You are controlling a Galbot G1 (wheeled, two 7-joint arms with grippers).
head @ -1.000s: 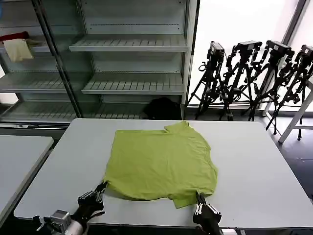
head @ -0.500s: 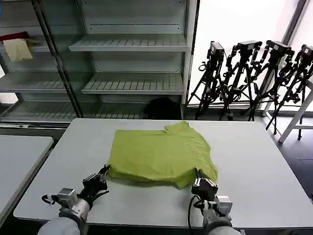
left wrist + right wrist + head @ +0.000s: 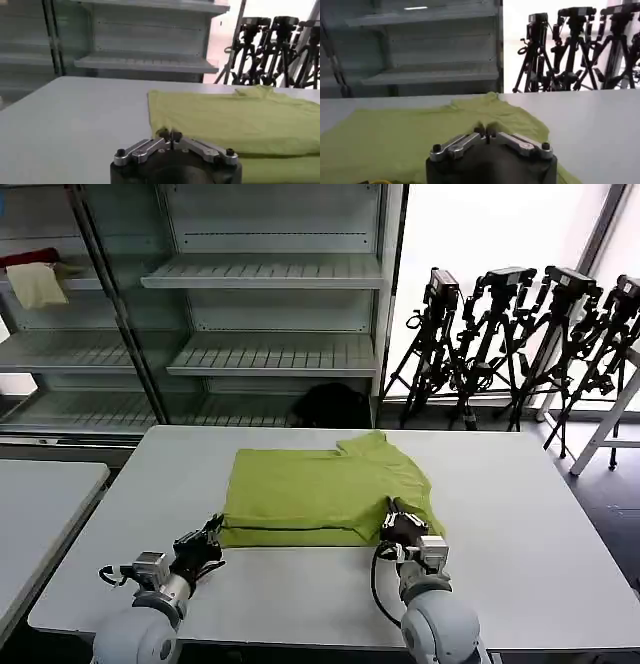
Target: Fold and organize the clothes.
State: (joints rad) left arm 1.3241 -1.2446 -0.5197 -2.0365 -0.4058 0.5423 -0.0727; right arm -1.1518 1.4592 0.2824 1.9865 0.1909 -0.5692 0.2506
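On the white desk I see the T-shirt folded over. My left tool and right tool each pinch its near edge, fingers together on the cloth.

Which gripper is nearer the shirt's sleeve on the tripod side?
Right. The right gripper sits on the T-shirt beneath that sleeve; the left gripper is at the opposite corner.

— Where's your T-shirt?
— Mid-surface, folded. Your left claw sits at its near-left corner, right claw at its near-right; shelves stand behind.
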